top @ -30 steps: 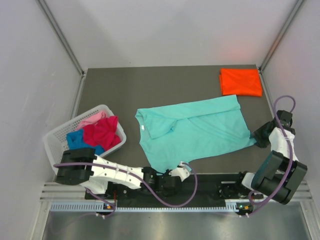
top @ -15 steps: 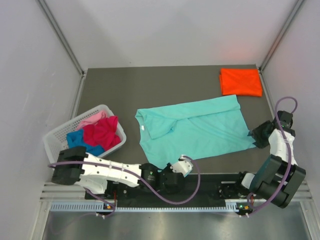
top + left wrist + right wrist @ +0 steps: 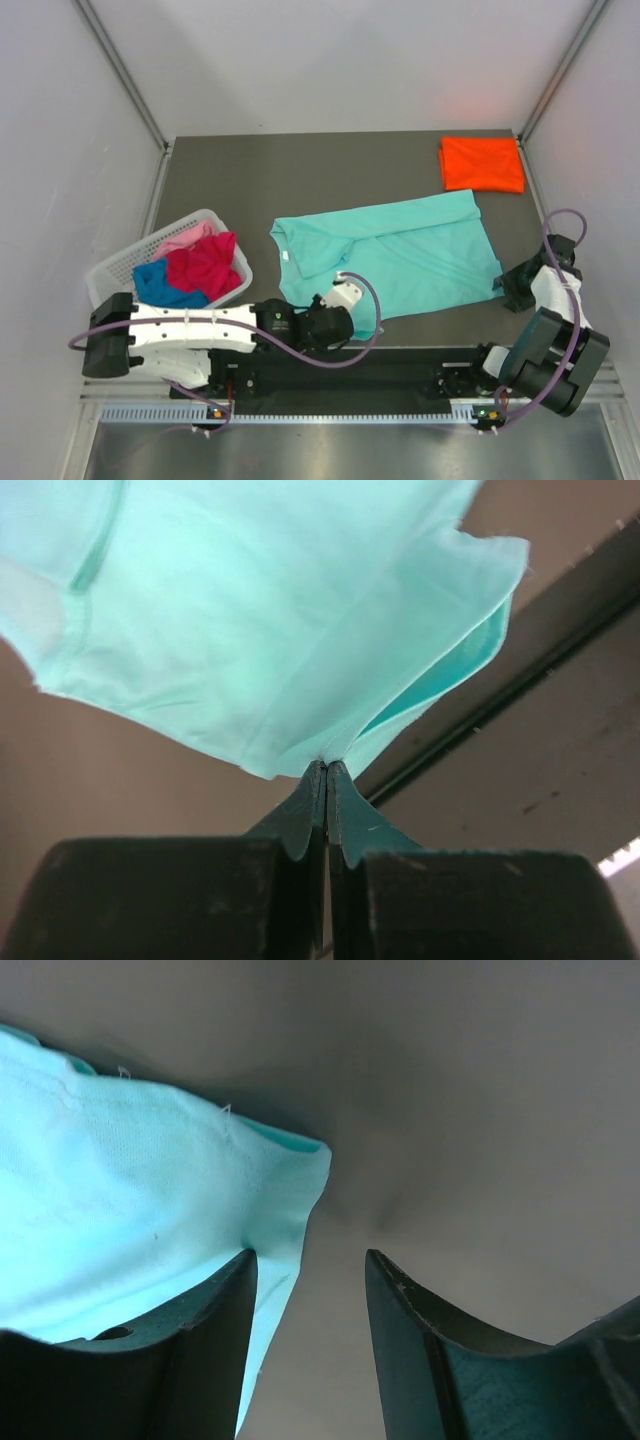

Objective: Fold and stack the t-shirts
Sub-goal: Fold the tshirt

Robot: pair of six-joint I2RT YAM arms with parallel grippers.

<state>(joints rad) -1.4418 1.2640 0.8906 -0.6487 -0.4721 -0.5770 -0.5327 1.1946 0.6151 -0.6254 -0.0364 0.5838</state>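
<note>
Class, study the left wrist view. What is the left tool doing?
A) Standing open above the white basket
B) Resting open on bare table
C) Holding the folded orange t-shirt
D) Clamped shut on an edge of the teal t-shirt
D: the left tool is closed, with an edge of the teal t-shirt pinched at its tip and the cloth pulled up into a peak there.

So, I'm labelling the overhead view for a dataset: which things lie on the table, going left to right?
white basket → teal t-shirt → orange t-shirt
</note>
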